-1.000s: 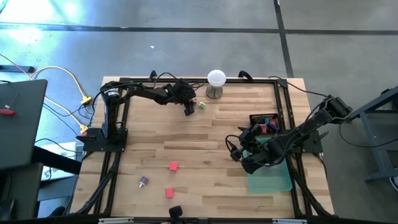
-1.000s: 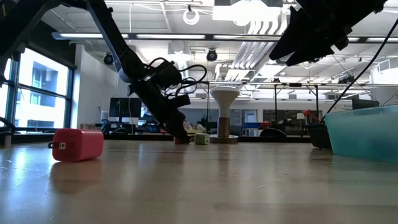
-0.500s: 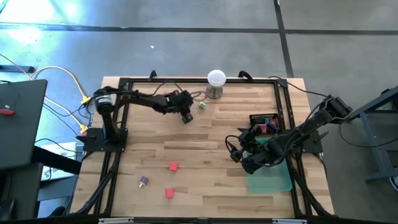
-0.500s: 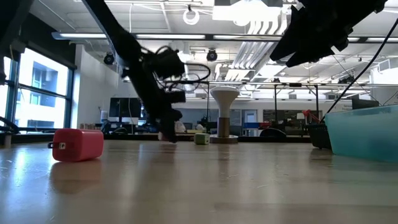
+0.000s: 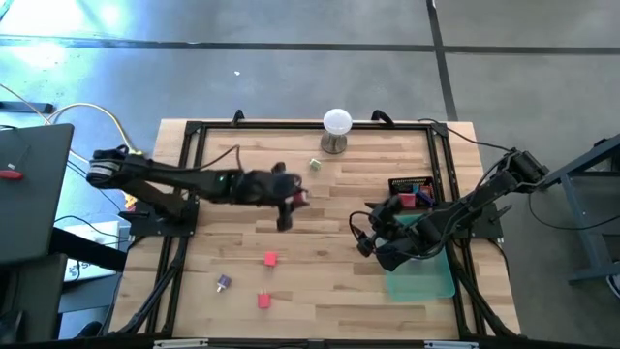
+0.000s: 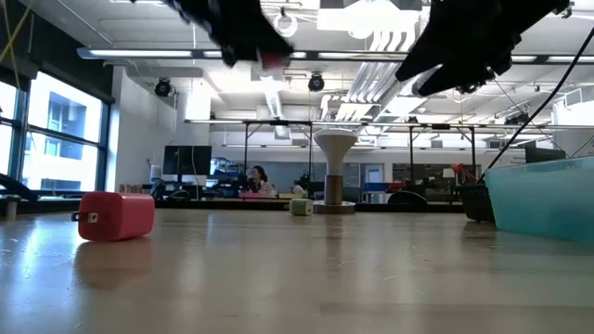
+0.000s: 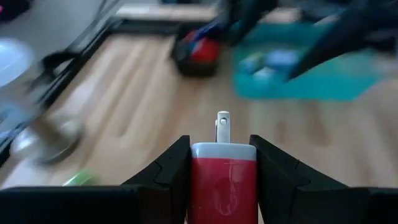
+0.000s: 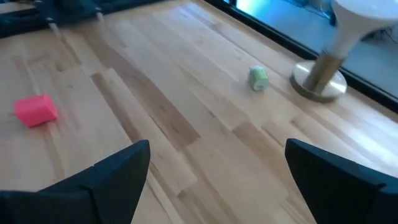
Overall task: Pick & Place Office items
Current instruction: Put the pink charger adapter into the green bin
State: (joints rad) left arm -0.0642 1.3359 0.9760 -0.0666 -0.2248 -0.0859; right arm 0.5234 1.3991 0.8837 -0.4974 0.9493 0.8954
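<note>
Several office items [image 5: 418, 200] fill black basket [image 5: 411, 181] beside green tray [image 5: 426, 276]

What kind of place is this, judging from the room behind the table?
Probably an open-plan office or lab with a robot workcell. The low view shows monitors on desks, ceiling strip lights and exposed ducts; the high view shows a wooden table on a concrete floor.
</note>
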